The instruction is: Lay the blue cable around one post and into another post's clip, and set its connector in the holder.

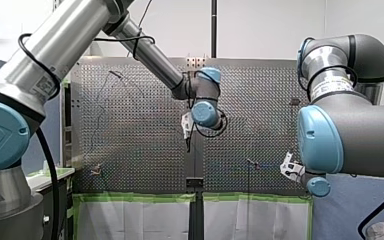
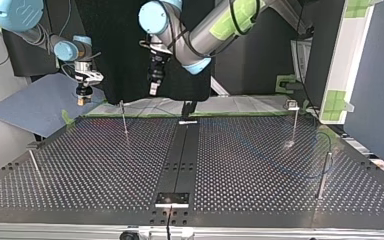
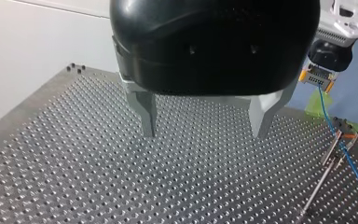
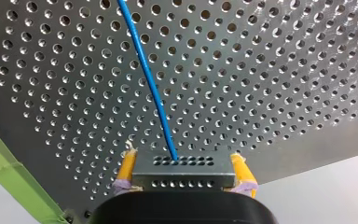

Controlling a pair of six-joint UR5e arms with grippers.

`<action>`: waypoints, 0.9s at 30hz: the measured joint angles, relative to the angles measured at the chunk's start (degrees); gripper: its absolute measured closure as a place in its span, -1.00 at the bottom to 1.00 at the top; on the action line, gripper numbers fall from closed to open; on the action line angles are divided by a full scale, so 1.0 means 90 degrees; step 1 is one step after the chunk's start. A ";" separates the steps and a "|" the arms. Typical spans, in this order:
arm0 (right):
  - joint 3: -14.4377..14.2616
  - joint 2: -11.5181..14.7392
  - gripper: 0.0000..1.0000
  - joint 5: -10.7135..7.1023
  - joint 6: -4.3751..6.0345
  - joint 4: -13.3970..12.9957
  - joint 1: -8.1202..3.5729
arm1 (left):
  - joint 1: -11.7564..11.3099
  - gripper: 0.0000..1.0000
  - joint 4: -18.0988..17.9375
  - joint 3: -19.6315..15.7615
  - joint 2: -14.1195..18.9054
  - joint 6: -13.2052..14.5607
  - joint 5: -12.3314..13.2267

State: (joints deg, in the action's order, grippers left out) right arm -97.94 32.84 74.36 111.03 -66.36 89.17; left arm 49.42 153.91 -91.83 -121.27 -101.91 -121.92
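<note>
My right claw (image 4: 184, 173) clamps the connector (image 4: 183, 163) near the clip post (image 3: 320, 179), with the blue cable (image 4: 151, 88) trailing down past that post. My left claw (image 3: 205, 134) gapes empty, well off it. The connector isn't seated yet, I judge.

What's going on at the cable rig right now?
My right gripper is shut on the connector, held in the air, the blue cable trailing from it past the top of a post. My left gripper hangs open and empty over the perforated table. The connector is not set down yet.
</note>
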 joint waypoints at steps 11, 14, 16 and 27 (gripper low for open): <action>0.0031 0.0000 1.00 0.0000 -0.0011 0.0032 0.0005 | -0.0108 -0.98 -0.0427 -0.0577 0.0578 -0.0047 0.0252; 0.0032 0.0001 1.00 0.0001 -0.0011 0.0034 0.0004 | -0.0166 -0.98 -0.0593 -0.0742 0.0743 -0.0112 0.0393; 0.0033 0.0001 1.00 0.0000 -0.0011 0.0035 0.0004 | -0.0193 -0.98 -0.0693 -0.0846 0.0845 -0.0124 0.0437; 0.0035 0.0000 1.00 -0.0001 -0.0011 0.0034 0.0019 | -0.0387 -0.98 -0.1295 -0.1448 0.1447 -0.0088 0.0495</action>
State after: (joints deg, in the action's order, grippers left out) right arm -97.63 32.84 74.35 110.93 -66.05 89.34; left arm 45.94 142.25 -104.86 -108.24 -102.70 -117.46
